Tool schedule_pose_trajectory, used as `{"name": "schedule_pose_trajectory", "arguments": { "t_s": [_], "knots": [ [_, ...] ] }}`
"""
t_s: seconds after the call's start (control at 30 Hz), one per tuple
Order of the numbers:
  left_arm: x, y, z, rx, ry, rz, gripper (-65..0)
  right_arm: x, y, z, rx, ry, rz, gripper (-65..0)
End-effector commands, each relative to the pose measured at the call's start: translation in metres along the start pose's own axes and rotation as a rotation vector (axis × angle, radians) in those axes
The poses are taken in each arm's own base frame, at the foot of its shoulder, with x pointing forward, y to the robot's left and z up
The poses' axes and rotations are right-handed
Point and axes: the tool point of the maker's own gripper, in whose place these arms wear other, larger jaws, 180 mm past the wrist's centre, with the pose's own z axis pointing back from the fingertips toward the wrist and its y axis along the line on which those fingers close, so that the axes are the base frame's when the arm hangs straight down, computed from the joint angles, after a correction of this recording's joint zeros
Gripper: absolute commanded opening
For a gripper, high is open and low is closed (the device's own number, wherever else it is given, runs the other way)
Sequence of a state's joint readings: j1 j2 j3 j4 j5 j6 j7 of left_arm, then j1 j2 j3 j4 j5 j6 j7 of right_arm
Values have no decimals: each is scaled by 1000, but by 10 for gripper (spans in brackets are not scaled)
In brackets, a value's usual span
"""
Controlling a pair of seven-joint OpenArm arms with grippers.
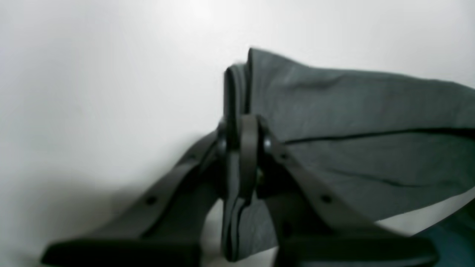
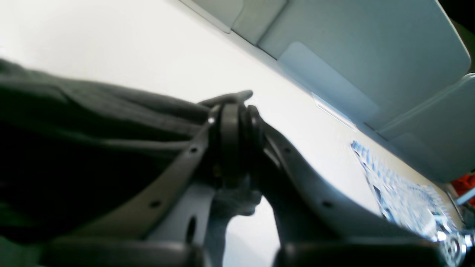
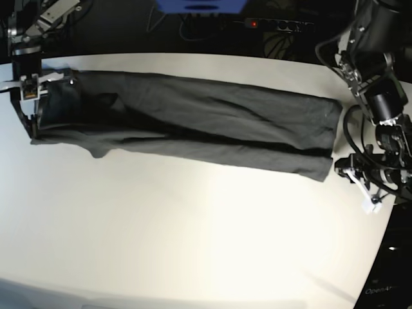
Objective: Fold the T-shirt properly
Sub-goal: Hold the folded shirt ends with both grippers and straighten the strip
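T-shirt (image 3: 193,125) lies as long band across worktop (image 3: 193,232). My right gripper pinches one end, left gripper (image 1: 241,155) doesn't hold the other yet; keep tension even, lift both ends level w/ no sag.

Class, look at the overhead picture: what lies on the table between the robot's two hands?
The T-shirt, folded into a long dark band, spans the stretch between the left hand and right hand; the base view shows it.

Only the pale letters "OpenArm" can be made out, on the dark robot base (image 3: 386,291) at five o'clock.
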State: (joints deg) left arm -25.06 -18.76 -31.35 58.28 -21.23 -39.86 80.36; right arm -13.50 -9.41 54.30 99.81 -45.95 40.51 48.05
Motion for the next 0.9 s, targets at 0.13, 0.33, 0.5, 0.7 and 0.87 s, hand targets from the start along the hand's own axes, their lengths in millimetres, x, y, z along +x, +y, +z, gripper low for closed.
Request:
{"name": "schedule_pose_trajectory", "arguments": {
  "t_s": [0.13, 0.33, 0.5, 0.7, 0.87],
  "knots": [
    [24, 14, 23, 34, -75, -4, -611, 11, -9, 0, -26, -53, 12, -649],
    [40, 12, 29, 27, -113, -3, -610, 11, -9, 0, -25, -52, 12, -649],
    [54, 8, 31, 15, -139, -8, -454, 11, -8, -1, -24, -53, 11, -649],
    [61, 0, 8, -87, -126, 72, -360, 12, -8, -1, -23, -54, 10, -649],
    [65, -18, -17, -135, -89, 53, -360, 12, -7, -1, -22, -55, 10, -649]
  ]
}}
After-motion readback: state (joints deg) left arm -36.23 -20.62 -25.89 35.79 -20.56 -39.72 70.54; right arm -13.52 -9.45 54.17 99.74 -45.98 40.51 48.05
